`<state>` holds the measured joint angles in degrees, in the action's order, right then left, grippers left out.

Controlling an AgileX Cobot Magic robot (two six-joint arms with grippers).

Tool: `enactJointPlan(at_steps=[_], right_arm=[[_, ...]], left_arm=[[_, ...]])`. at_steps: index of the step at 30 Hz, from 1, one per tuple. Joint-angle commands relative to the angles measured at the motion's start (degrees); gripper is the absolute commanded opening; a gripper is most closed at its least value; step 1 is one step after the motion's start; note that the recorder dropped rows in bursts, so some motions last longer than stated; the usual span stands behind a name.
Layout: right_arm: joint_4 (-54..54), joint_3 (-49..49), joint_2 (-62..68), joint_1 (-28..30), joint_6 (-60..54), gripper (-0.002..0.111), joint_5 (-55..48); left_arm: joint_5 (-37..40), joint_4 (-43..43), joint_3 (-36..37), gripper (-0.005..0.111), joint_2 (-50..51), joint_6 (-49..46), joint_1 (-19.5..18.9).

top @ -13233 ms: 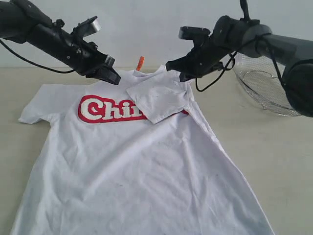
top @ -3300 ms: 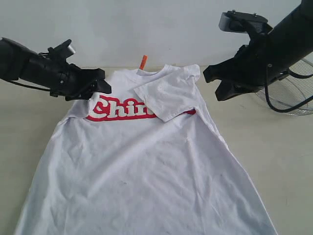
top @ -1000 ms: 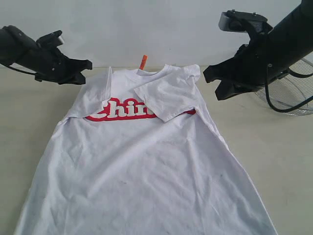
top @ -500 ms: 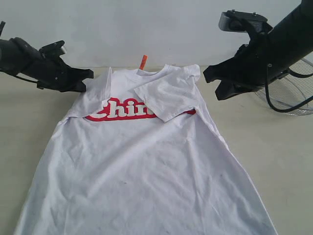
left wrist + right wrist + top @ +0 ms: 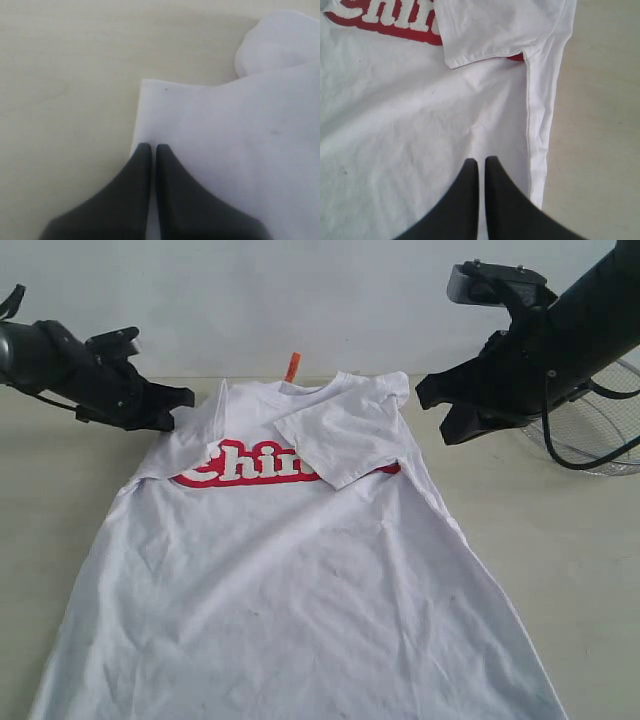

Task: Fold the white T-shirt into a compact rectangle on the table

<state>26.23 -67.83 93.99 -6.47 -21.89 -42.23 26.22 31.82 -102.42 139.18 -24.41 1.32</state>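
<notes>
Mostly pale beige table, white wall behind, white T-shirt, left hand, right hand both closed.

White red-outlined lettering reading "Chin" across the chest of the white T-shirt, remaining letters hidden under a folded sleeve, orange neck tag too small to read

Matte black arms trail thin cables; the left claw and right claw taper.
</notes>
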Motion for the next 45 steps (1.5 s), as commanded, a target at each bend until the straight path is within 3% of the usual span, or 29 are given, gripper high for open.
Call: enactJointPlan(at_steps=[1,16,21,27,37,45], right_arm=[[0.2,0.2,-0.7,0.1,-0.4,0.0,0.0],[0.2,0.2,-0.7,0.1,-0.5,0.0,0.9],[0.2,0.2,-0.7,0.1,-0.6,0.0,0.8],[0.4,0.2,-0.7,0.1,-0.5,0.0,0.5],[1.1,0.2,-0.7,0.1,-0.5,0.0,-0.8],[1.1,0.2,-0.8,0.1,-0.6,0.0,-0.7]], left_arm=[[0.3,-7.5,0.4,0.005,1.1,4.9,-0.2],[2.3,-6.6,0.4,0.005,-3.6,6.6,-3.5],[15.3,-3.3,1.1,0.005,-9.9,3.5,-3.0],[19.2,-3.4,2.9,0.005,-10.8,4.1,-1.6],[18.0,-9.8,4.5,0.005,-5.5,6.9,-0.8],[26.1,-10.4,4.5,0.005,-13.5,6.9,-0.8]])
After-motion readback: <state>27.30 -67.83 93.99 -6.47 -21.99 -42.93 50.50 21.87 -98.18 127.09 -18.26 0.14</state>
